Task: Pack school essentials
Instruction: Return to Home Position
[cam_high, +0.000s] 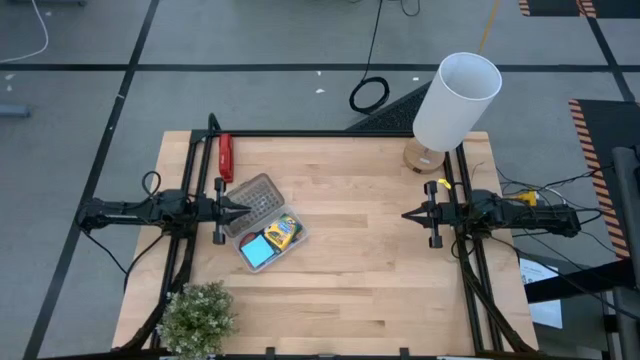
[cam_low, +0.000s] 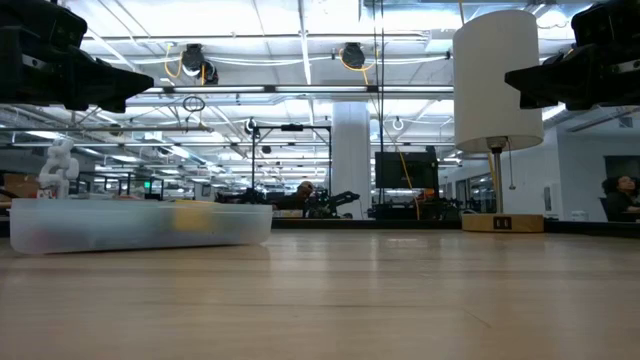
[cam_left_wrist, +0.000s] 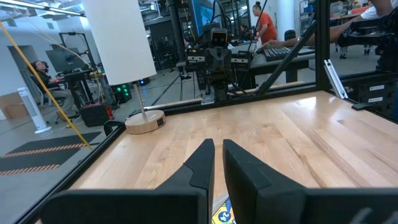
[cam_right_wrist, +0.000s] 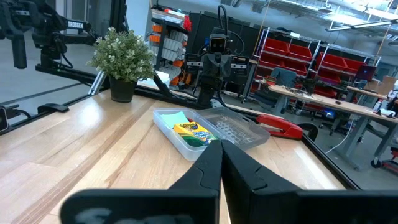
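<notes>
Clear plastic is where you should look first: from above, the case (cam_high: 268, 233) lies just beside the left gripper (cam_high: 236, 208), holding the yellow-green crayon box (cam_high: 282, 232) and light-blue notepad (cam_high: 258, 251), its dotted lid (cam_high: 256, 199) open. The red tool (cam_high: 225, 157) lies apart; the right gripper (cam_high: 410, 214) waits across the table. At table level you see only the case's wall (cam_low: 140, 225). Each wrist view shows its own fingers closed on nothing. You can see no pens or pencils anywhere, so packing looks mostly done, with lid closing likely left.
</notes>
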